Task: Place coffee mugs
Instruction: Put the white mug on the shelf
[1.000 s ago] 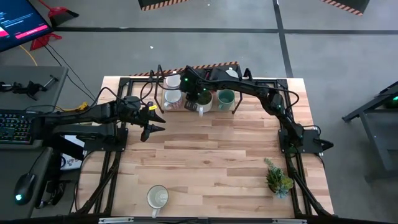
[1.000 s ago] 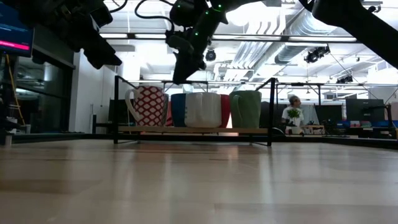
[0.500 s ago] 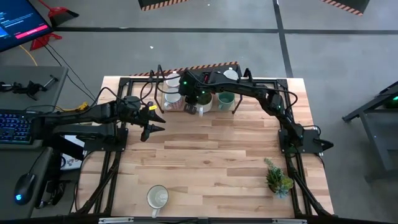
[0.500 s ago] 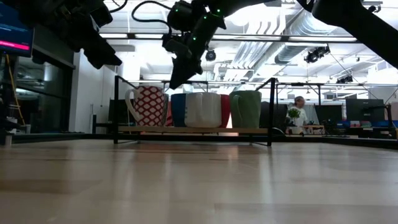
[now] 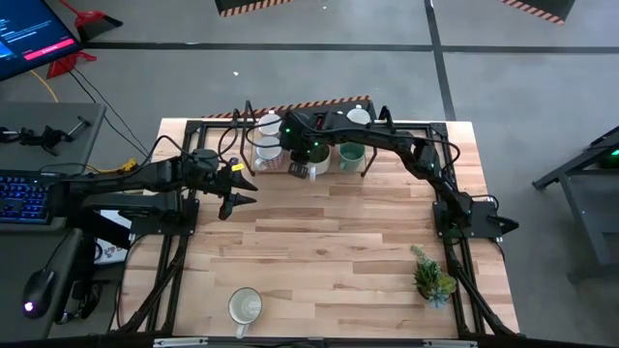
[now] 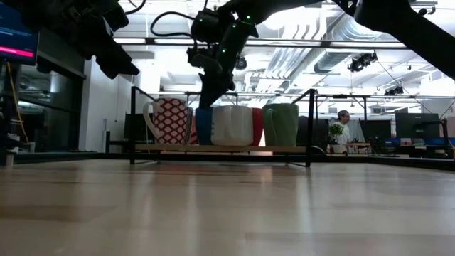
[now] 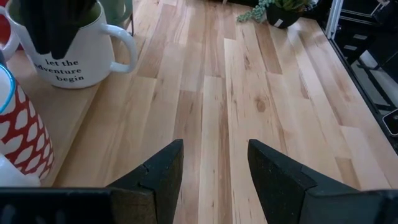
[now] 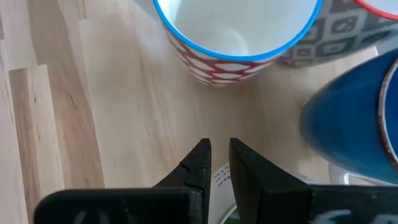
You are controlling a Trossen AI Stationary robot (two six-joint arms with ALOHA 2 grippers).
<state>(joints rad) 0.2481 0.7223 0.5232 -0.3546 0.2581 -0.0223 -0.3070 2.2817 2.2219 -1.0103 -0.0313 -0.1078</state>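
From above, a wooden worktop (image 5: pixel 329 242) carries a low black rack (image 5: pixel 387 129) along its far edge, where several coffee mugs (image 5: pixel 308 153) stand clustered. The right claw (image 5: pixel 300 170) reaches over the near edge of that cluster, at a white mug. The left claw (image 5: pixel 242 200) waits over bare wood left of centre. One cream mug (image 5: pixel 244 307) lies apart near the front edge, so at least that one seems left to place. A small potted plant (image 5: pixel 432 277) sits front right.

From worktop height, a red-patterned mug (image 6: pixel 170 121), a white lettered mug (image 6: pixel 232 125) and a green mug (image 6: pixel 282 124) stand in a row on the rack, with the right claw coming down between the first two.

The left wrist view shows its claw's fingers (image 7: pixel 158 177) partly open, grasping nothing, above bare wood.

The right wrist view shows its claw's fingers (image 8: pixel 200 163) nearly closed, a narrow gap between them; whether they pinch the white mug's rim I cannot tell. A blue mug (image 8: pixel 351 124) stands close beside.
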